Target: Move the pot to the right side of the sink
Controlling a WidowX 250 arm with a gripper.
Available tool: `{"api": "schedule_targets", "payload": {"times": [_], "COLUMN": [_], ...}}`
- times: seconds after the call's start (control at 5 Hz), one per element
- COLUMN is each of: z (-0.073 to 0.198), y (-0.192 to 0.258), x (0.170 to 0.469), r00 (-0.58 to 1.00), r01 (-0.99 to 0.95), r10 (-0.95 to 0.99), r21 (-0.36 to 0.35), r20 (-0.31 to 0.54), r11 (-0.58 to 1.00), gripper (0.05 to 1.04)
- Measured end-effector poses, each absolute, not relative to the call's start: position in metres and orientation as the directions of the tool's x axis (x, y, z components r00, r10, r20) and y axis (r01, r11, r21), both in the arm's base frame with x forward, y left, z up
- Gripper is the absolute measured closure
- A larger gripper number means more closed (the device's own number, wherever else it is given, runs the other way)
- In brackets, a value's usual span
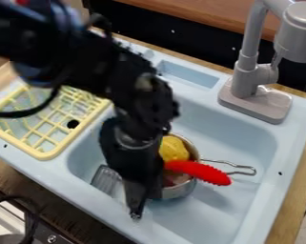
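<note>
"Where is the pot [179, 190] seen?"
"Beside the gripper [136, 205]; how far it is opened, or whether anything is held, cannot be told."
"And room?"
"Seen beyond the pot; the sink's near edge [126, 227] is close."

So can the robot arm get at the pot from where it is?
Likely yes: its gripper hangs low beside the pot in the sink, though the arm hides part of the rim.

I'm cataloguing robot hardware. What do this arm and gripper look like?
The arm is black with chunky joints, a loose black cable and a small red spot. The gripper is also black, narrowing downward.
</note>
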State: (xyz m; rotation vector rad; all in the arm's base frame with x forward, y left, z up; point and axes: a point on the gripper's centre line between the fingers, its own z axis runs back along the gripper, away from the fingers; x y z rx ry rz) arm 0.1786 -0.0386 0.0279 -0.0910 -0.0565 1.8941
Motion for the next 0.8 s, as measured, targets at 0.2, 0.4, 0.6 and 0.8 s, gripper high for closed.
{"api": "schedule_targets", "payload": {"times": [0.2, 0.4, 0.6, 0.8], "z": [0.025, 0.027, 0.040, 0.046], "y": [-0.040, -0.036, -0.034, -0.031], "x": [0.184, 0.177, 0.177, 0.180], "r00": [-0.304, -0.254, -0.248, -0.269], "r01": [-0.950, -0.967, -0.968, -0.963], "r10": [0.950, 0.955, 0.946, 0.946], "r21": [-0.048, 0.036, 0.022, 0.040], "r20": [-0.075, -0.156, -0.208, -0.179], "r11": [-0.307, -0.251, -0.249, -0.266], "gripper": [1.013, 0.875, 0.637, 0.340]}}
